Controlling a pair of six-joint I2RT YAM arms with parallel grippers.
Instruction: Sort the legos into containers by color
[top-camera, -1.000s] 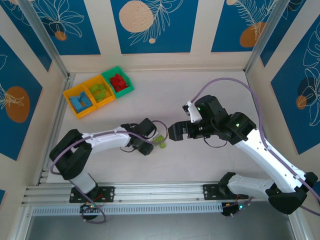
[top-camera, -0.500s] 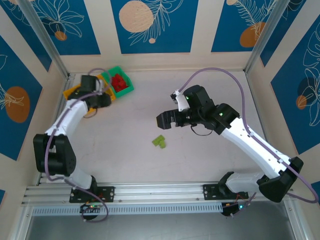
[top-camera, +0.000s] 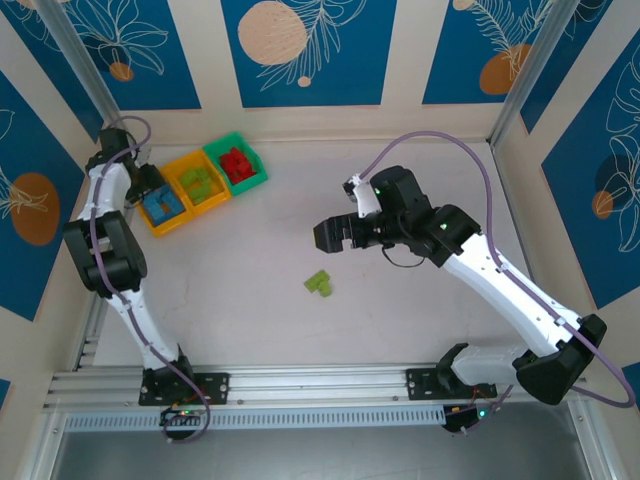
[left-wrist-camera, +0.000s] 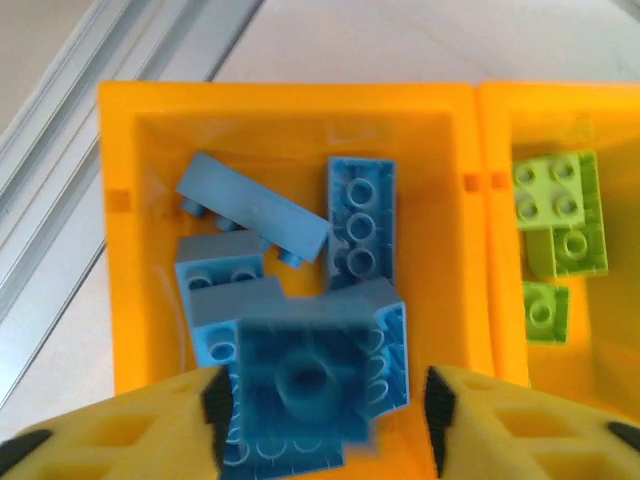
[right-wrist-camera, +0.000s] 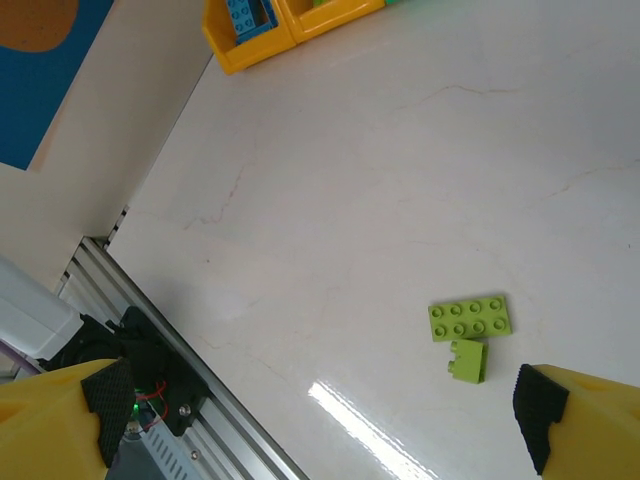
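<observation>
Left end effector: I am seeing its yellow fingers standing apart over the end bin. It is released, with a blurred blue brick showing between them and a gap on each side.
Blue legos: they are lying piled in that orange-yellow end bin.
Lime legos: several are resting in the middle bin, also orange-yellow.
Red legos: they are sitting in the green bin.
Right end effector: it is hovering above the counter, spread wide and gripping nothing.
Loose lime bricks: two are lying just beside each other on the counter, well apart from the bins.
</observation>
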